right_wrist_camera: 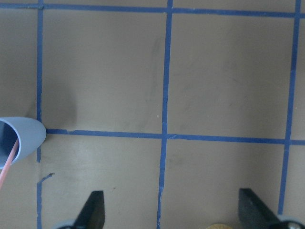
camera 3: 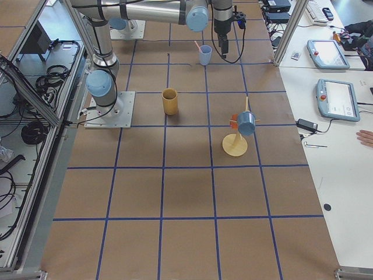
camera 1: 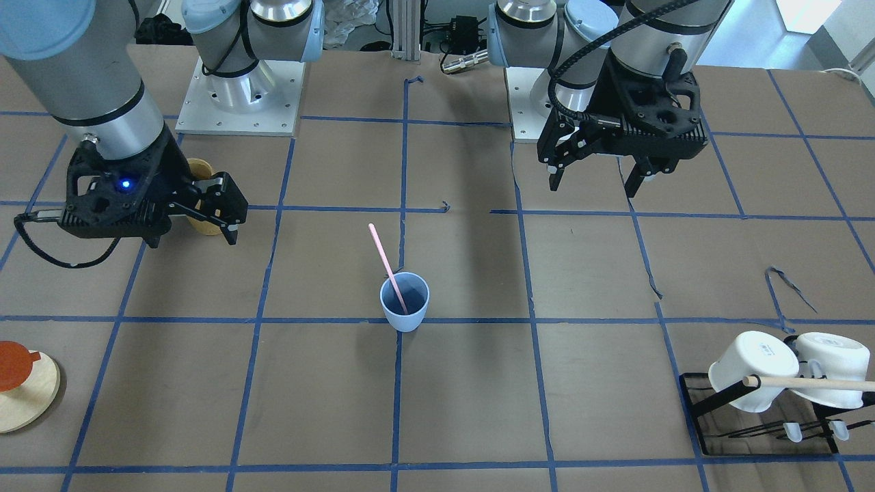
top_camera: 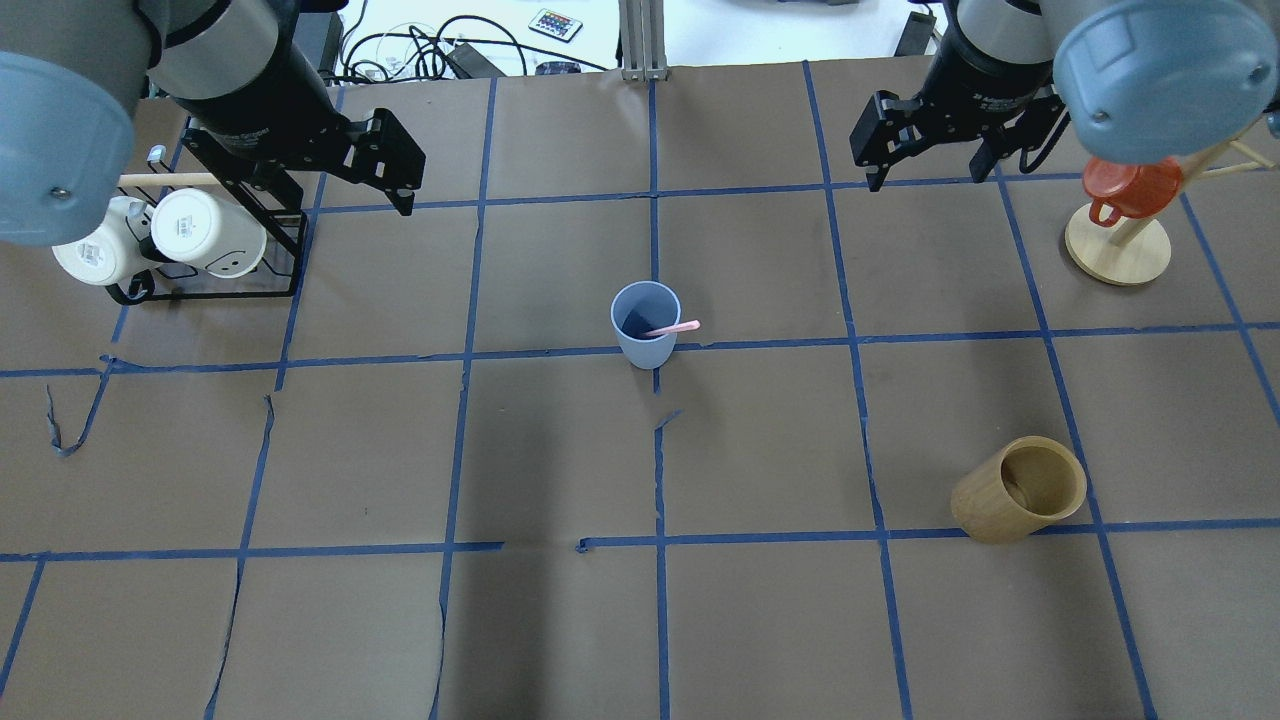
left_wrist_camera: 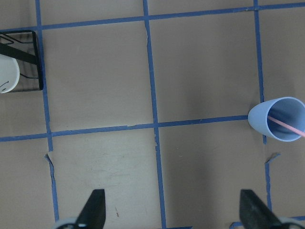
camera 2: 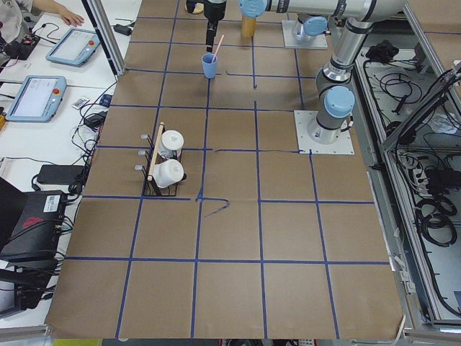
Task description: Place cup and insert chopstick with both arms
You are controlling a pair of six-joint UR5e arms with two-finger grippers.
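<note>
Cup (camera 1: 405, 304) matt blue plastic; chopstick (camera 1: 381, 253) smooth pink plastic; table (camera 1: 465, 403) matt brown, with blue tape lines torn in places; tumbler (top_camera: 985, 515) wood-like; mugs (camera 1: 748, 372) glossy white.

Blue cup (camera 1: 405, 301) upright mid-table on tape line; pink chopstick (camera 1: 386, 266) inside, leaning against rim.
</note>
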